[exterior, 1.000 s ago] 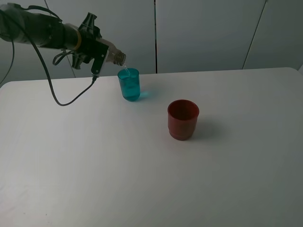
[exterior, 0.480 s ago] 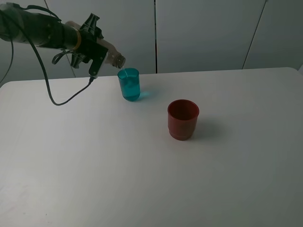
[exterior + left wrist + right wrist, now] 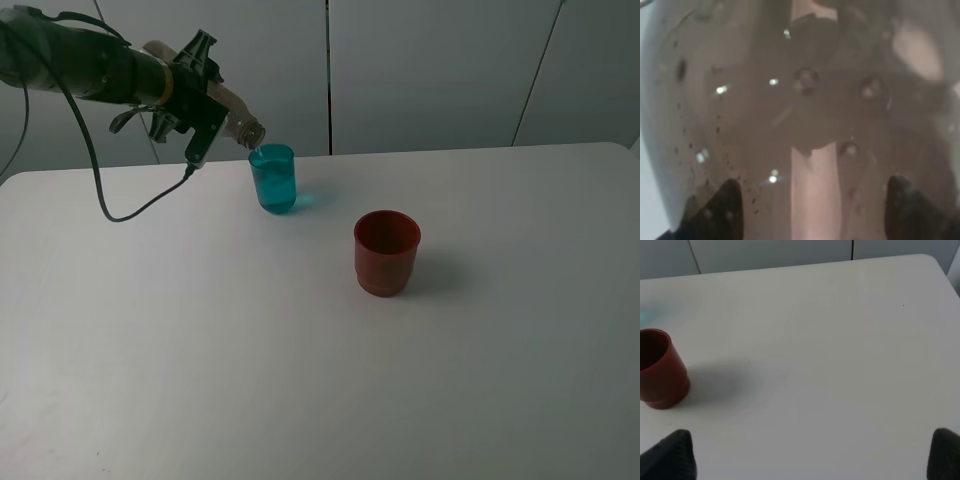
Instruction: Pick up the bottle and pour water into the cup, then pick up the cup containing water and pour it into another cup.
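Note:
My left gripper is shut on the clear brownish bottle and holds it tilted, neck down. The neck sits just above the rim of the teal cup, which stands at the back of the white table and holds water. In the left wrist view the bottle fills the picture between my dark fingertips. The dark red cup stands upright to the front right of the teal cup; it also shows in the right wrist view. My right gripper is open and empty, well to the right of the red cup.
A black cable hangs from the left arm and loops down close to the table top. A pale panelled wall stands behind the table's back edge.
The bottle has tipped a little more steeply, its base rising while the neck stays over the teal cup. The thin stream seen one second ago still runs into the teal cup. Both cups have stayed put.

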